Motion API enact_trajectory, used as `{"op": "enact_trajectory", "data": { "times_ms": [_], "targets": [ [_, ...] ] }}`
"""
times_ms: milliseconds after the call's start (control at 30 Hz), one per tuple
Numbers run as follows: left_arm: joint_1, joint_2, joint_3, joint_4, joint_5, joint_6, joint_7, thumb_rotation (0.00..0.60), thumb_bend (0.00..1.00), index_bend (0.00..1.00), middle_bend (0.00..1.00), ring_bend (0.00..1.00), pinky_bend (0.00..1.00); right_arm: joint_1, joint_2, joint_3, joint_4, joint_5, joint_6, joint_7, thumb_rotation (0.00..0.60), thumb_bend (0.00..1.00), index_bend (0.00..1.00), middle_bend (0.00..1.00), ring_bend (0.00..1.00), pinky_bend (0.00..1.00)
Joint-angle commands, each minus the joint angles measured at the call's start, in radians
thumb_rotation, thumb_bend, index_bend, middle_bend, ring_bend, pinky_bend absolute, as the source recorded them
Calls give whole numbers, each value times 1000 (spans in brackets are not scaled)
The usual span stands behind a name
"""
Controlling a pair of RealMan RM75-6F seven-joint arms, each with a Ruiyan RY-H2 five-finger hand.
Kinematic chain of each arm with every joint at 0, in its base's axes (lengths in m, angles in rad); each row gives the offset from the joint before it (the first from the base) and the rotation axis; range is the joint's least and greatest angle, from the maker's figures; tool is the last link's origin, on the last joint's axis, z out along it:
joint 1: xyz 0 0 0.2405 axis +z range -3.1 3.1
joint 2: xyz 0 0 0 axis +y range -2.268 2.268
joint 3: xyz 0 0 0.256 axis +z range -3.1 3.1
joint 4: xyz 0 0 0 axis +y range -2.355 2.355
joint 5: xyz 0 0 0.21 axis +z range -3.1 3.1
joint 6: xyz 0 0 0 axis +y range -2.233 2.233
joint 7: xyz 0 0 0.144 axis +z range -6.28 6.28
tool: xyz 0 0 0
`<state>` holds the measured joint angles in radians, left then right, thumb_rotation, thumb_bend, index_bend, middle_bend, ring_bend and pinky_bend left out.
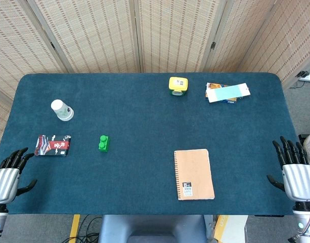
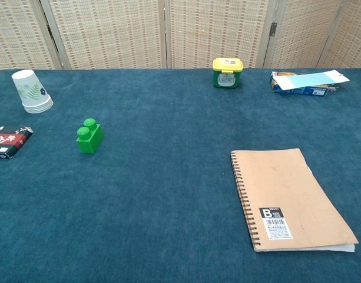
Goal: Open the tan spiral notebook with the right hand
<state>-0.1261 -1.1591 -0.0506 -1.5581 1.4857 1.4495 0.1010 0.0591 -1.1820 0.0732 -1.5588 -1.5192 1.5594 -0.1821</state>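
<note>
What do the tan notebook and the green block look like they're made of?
Tan notebook: apparently matte kraft card cover, no glare, with a dark wire spiral along its left edge. Green block: probably molded plastic, uniformly coloured with rounded studs and a slight sheen.

notebook [image 1: 194,174] tan; block [image 1: 103,143] green; table [image 1: 144,101] dark blue; tub [image 1: 178,85] yellow-green

Right hand [image 1: 298,174] — wrist cropped

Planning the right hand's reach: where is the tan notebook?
Head view: the notebook lies closed, front right on the table, left of the right hand.
</note>
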Motion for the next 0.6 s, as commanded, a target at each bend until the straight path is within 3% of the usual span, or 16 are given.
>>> {"op": "enact_trajectory", "data": {
  "times_ms": [33,200,333,500,600],
  "targets": [
    [1,-3,3,-1,1,1,3,600,241,225,139,121,238,3,6,-7,-5,-8,-12,10,600,164,0,0,0,0],
    [-2,-10,-4,9,1,7,4,600,241,253,139,121,238,18,12,-23,0,-31,-45,54,600,166,0,0,0,0],
    [-26,-26,-15,63,-47,-59,-24,600,241,262,139,121,237,55,-23,-57,81,-142,-59,114,600,179,42,0,0,0],
    [-51,-29,-28,108,-92,-130,-84,600,241,259,139,121,237,90,-100,-101,209,-262,-42,199,600,181,298,0,0,0],
    [-61,-54,-44,186,-96,-134,-169,600,241,262,139,121,237,108,-150,-120,304,-319,-17,253,600,240,418,24,0,0]
  ]
}}
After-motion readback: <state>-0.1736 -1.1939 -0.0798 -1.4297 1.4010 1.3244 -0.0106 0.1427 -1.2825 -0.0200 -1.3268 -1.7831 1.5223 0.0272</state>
